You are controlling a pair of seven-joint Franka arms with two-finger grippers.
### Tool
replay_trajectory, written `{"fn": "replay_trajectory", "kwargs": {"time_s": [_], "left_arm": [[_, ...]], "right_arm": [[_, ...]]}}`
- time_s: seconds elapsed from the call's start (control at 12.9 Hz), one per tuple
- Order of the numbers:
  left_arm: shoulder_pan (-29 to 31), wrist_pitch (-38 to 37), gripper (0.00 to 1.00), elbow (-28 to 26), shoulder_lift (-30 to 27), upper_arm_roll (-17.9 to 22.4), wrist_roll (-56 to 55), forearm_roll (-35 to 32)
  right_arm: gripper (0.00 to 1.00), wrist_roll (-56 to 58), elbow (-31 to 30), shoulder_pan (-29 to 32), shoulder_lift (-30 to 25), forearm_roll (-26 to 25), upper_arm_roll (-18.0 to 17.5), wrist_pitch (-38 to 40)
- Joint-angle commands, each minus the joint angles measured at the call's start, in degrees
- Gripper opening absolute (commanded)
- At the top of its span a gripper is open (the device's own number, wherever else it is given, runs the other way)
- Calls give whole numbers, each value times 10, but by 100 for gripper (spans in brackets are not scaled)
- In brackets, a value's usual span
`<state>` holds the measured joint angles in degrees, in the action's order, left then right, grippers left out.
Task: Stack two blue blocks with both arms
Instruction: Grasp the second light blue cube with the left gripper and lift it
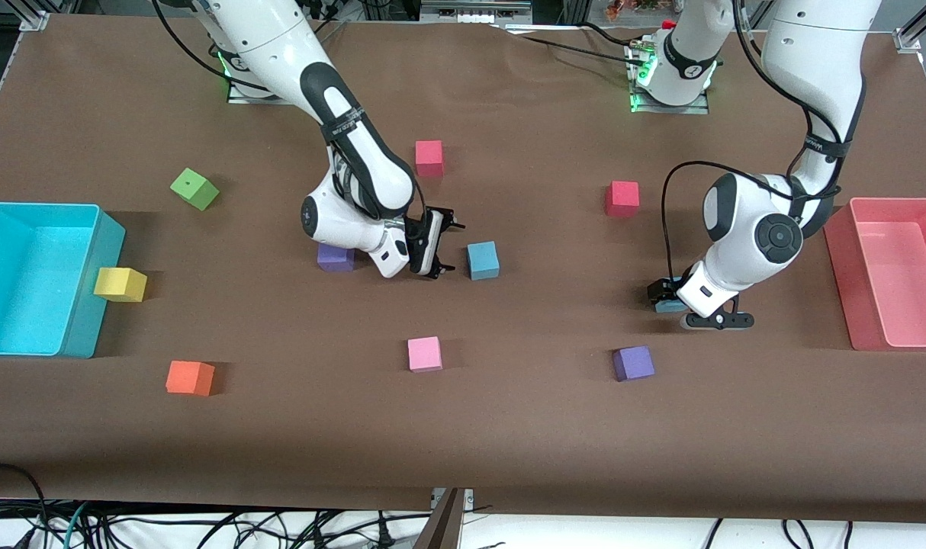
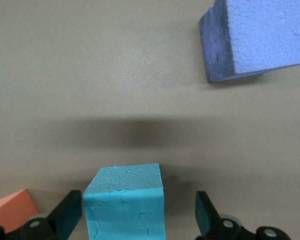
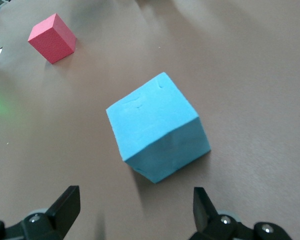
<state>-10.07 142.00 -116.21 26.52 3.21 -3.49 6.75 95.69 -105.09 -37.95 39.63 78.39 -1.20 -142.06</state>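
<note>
Two blue blocks on the brown table (image 1: 509,427), well apart. One blue block (image 1: 482,260) near the table's middle, resting on the surface, just beside the right gripper (image 1: 442,245) on the side toward the left arm's end; seen close in the right wrist view (image 3: 159,127), ahead of the spread fingers (image 3: 65,207) and untouched by them, jaws wide open with nothing between. A purple cube (image 1: 335,258) partly hidden under the right arm's wrist, on the other flank of that gripper from the block. Other blue block (image 1: 669,305) toward the left arm's end, mostly covered by the left gripper (image 1: 665,293), hovering above it; in the left wrist view (image 2: 125,205) sitting between the two fingertips (image 2: 206,212), jaws spread, a gap showing on each side, so no pinch. A second purple cube (image 1: 633,363) nearer the front camera than this block, also visible in the left wrist view (image 2: 260,37). Pink cube (image 1: 424,354) nearer the camera than the middle blue block; two red cubes (image 1: 429,158) (image 1: 622,198) farther from it. Turquoise bin (image 1: 81,335) at the right arm's end, a yellow cube (image 1: 120,284) against its wall; pink bin (image 1: 844,267) at the left arm's end.
</note>
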Motion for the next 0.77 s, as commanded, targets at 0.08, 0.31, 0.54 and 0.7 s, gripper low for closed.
{"fn": "replay_trajectory", "kwargs": {"time_s": [0.08, 0.31, 0.54, 0.7], "left_arm": [[-4, 7, 100, 1, 7, 5, 8, 4], [-4, 29, 100, -6, 22, 6, 9, 3], [-4, 29, 73, -7, 22, 6, 17, 3], [-4, 28, 30, -9, 23, 7, 28, 4]], "right_arm": [[100, 13, 13, -4, 8, 16, -6, -15], [100, 6, 29, -5, 15, 16, -12, -22], [100, 6, 30, -9, 18, 16, -12, -23], [100, 8, 30, -9, 18, 15, -12, -23]]}}
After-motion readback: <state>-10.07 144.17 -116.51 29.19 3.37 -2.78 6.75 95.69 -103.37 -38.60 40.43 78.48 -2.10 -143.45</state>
